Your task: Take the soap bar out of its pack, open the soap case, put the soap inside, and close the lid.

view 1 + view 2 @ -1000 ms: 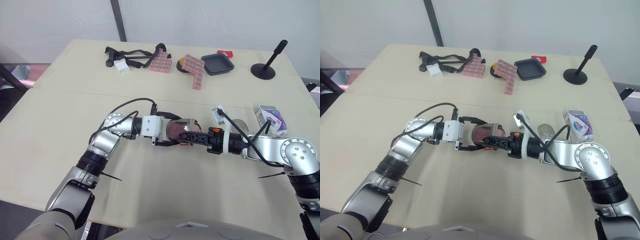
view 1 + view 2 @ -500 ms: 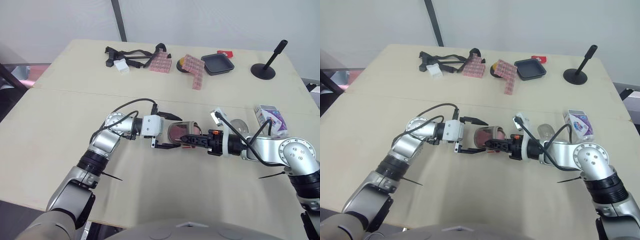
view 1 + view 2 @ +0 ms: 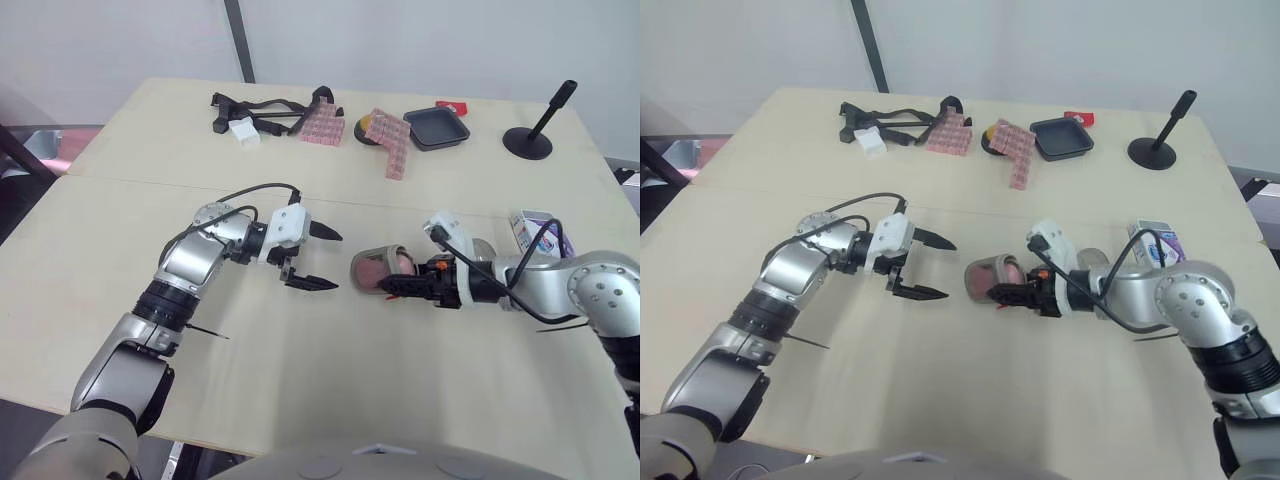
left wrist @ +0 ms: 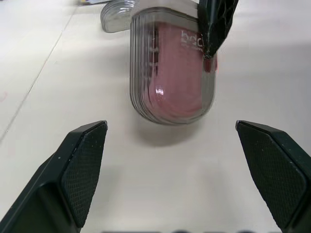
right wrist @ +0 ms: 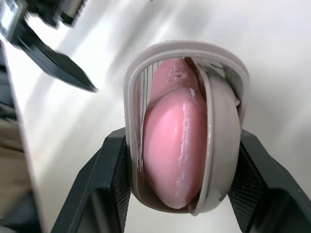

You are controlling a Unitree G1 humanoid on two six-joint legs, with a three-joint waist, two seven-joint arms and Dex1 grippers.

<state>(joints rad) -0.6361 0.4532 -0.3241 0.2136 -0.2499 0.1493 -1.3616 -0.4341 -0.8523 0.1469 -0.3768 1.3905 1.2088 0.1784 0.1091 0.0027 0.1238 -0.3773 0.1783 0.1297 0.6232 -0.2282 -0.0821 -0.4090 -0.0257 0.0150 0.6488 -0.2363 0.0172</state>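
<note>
The case is near the middle of the table, turned on its edge, with its open side facing the right gripper. The pink soap sits inside the case, and a grey part of the case covers one side of it. The right gripper holds the case: its two black fingers press on both sides of the grey rim. I cannot tell whether the case touches the table or is just above it. The left gripper is a little apart from the case and points at it; its fingers are spread wide and hold nothing. A clear grey piece lies near the right arm, behind the case; I cannot tell if it is the lid. The pack, white and purple, stands on the far right side, partly behind a cable. At the far edge of the table are black straps, pink checked blocks, a black tray and a black stand.
</note>
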